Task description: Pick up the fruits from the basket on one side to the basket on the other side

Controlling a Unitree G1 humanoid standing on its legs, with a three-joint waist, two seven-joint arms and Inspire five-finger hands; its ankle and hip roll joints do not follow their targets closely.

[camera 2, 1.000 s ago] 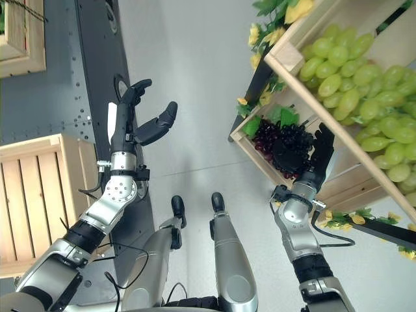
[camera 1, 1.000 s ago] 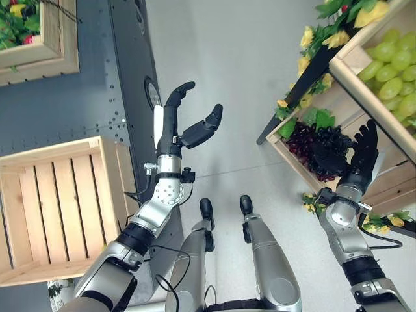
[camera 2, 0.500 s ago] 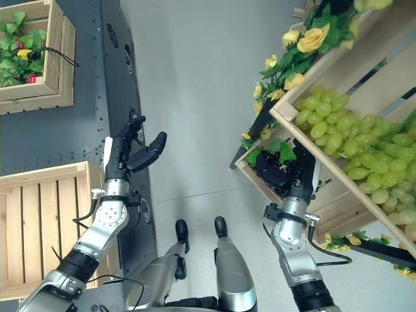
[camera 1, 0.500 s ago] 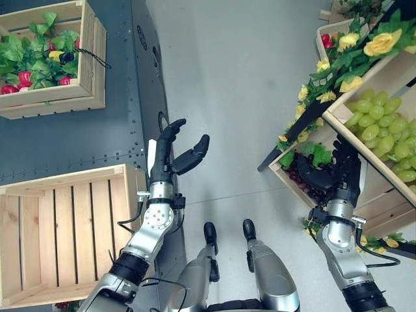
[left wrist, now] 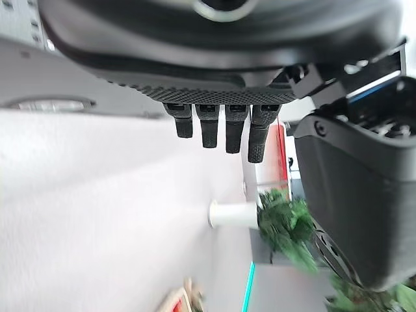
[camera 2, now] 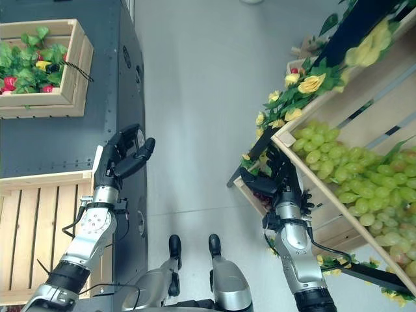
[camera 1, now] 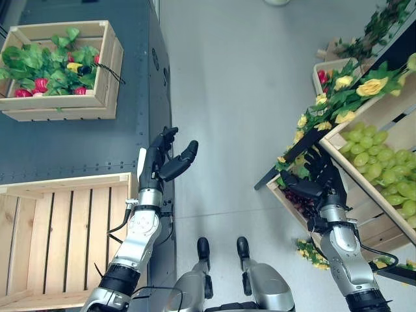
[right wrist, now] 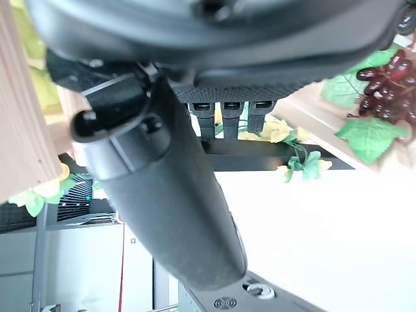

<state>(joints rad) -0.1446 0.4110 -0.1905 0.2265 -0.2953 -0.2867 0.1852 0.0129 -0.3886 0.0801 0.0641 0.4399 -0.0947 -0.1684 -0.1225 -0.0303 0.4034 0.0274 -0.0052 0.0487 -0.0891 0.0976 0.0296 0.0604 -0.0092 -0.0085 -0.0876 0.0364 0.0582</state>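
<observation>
The dark grapes (right wrist: 390, 84) lie in the lower crate (camera 1: 296, 205) of the stand, below the crate of green grapes (camera 1: 380, 162). The right hand (camera 1: 318, 179) hovers at the lower crate's front edge, fingers spread and holding nothing; its wrist view shows the dark grapes with their leaves beside the hand, apart from it. Across open floor from the stand, the left hand (camera 1: 162, 159) is raised, fingers relaxed and empty, beside the empty crate (camera 1: 58, 240). A crate of red vegetables with green leaves sits beyond.
</observation>
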